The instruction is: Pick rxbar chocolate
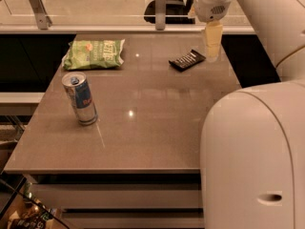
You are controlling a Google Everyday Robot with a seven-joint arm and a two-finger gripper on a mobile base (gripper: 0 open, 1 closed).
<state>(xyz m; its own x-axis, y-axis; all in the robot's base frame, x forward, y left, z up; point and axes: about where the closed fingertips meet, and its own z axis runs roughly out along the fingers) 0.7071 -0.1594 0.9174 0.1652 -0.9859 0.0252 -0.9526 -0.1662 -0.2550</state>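
The rxbar chocolate point(187, 59) is a small flat black bar with white lettering. It lies at the far right of the grey table point(143, 128). My gripper point(211, 55) points downward just to the right of the bar, near the table's far right edge, at about the bar's height in the picture. It holds nothing that I can see. My pale arm reaches down to it from the upper right.
A green chip bag point(94, 54) lies at the far left of the table. A blue and silver can point(80, 98) stands upright at the left. A glass barrier with metal posts point(160, 1) runs behind the table. My large white arm body point(252, 156) fills the right foreground.
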